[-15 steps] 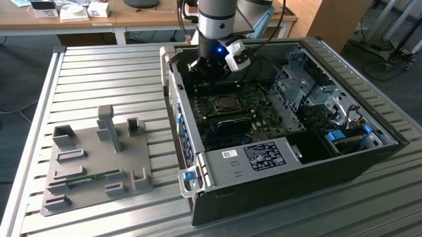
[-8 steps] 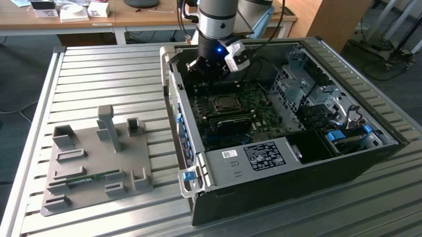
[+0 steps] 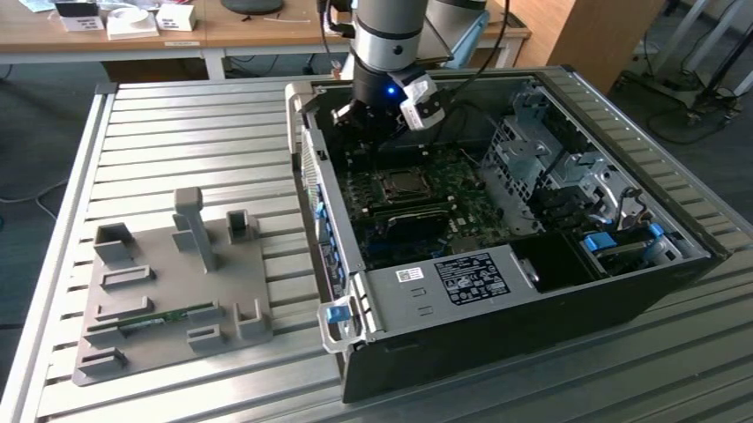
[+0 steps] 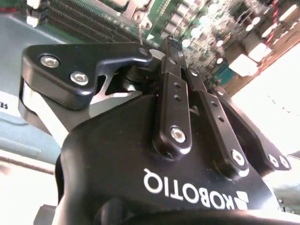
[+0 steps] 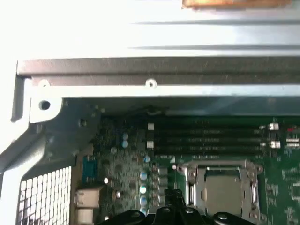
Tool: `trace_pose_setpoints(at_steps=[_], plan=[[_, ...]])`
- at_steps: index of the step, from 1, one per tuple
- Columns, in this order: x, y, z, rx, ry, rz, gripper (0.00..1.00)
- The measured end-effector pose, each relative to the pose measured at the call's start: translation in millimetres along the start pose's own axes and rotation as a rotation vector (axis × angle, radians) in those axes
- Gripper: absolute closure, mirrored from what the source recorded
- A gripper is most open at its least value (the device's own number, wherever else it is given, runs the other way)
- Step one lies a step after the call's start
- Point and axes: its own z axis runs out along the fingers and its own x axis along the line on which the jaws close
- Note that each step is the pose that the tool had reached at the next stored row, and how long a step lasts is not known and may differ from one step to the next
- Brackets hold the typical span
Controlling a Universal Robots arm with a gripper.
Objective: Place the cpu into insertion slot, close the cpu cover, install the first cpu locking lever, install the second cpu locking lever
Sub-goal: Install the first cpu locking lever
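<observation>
Two steps look done: the chip (image 5: 224, 191) lies under the lowered cover (image 5: 219, 165), just beyond the gripper (image 5: 177, 200), its fingers (image 4: 117, 58) clenched on nothing visible; whether either lever is latched I cannot tell

The cpu (image 5: 224, 190) lies inside the computer case (image 3: 530, 326), at the exterior view's right of the fixture plate (image 3: 159, 256)

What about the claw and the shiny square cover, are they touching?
Cannot tell. In the first wrist view the gripper sits close beside the cpu cover; neither contact nor gap shows plainly.
</observation>
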Motion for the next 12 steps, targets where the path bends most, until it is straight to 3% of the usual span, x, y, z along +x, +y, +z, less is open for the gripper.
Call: trace_pose_setpoints(at_steps=[3, 7, 12], plan=[[0.7, 0.0, 0.0, -0.0049, -0.0007, 0.0, 0.89], [7.1, -0.1, -0.2, -0.0118, -0.0079, -0.001, 0.89], [9.8, -0.1, -0.2, -0.0345, -0.0098, 0.0, 0.89]])
